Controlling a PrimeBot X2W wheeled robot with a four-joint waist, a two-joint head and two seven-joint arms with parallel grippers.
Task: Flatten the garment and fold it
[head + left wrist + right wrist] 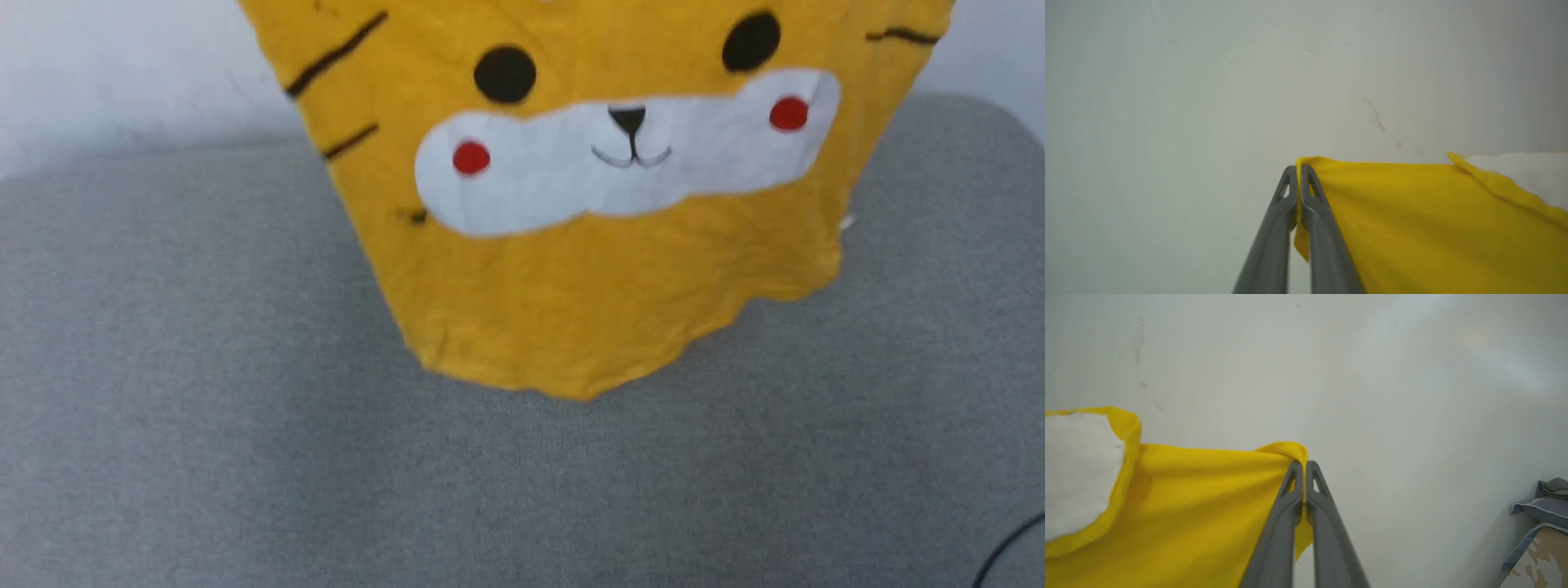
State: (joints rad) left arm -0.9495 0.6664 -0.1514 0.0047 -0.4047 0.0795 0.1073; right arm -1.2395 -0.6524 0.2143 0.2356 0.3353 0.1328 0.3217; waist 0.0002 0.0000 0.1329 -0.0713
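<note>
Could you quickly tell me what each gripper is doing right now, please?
Left gripper: closed, pinching an edge of the shirt.
Right gripper: closed, pinching another edge of the shirt.

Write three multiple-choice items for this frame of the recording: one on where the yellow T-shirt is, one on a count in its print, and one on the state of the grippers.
1. Where is the bright yellow cotton T-shirt with the cartoon face, relative to the grey upholstered surface?
A. Spread flat on it
B. Held up, hanging over it
C. Heaped in a corner of it

2. How many red dots are on the white muzzle?
A. One
B. Two
C. Four

3. What state are the left gripper and right gripper in?
A. Both open
B. Left shut, right open
C. Both shut on the shirt's edge

Answers: 1 B, the head view shows it draping downward with its hem free. 2 B, one dot sits at each end of the muzzle. 3 C, each wrist view shows yellow cloth pinched between closed fingers.
</note>
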